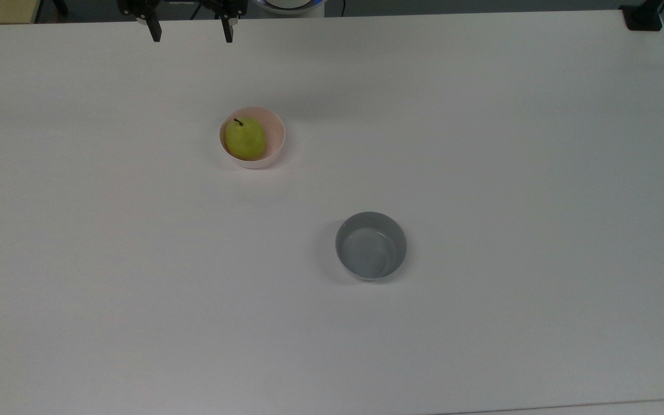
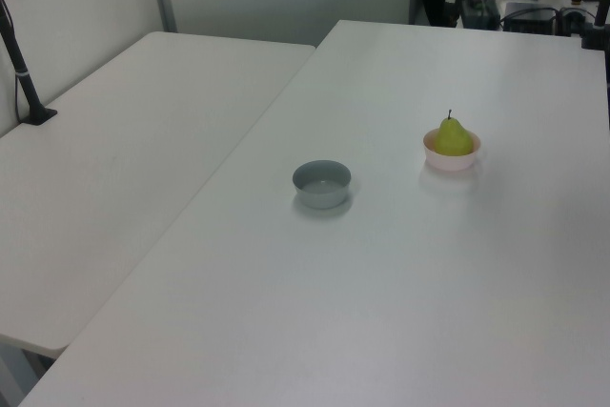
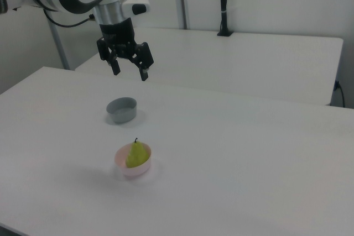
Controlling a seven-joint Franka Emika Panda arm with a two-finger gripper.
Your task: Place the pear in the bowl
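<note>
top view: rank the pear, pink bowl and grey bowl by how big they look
1. Grey bowl, largest, though the margin is small.
2. Pink bowl, slightly smaller across.
3. Pear, clearly smallest, sitting inside the pink bowl.

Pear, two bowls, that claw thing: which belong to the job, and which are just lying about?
Part of the job:
pear, sitting in the pink bowl
end effector, open, raised above the table

Just lying about:
grey bowl, with nothing in it
</note>
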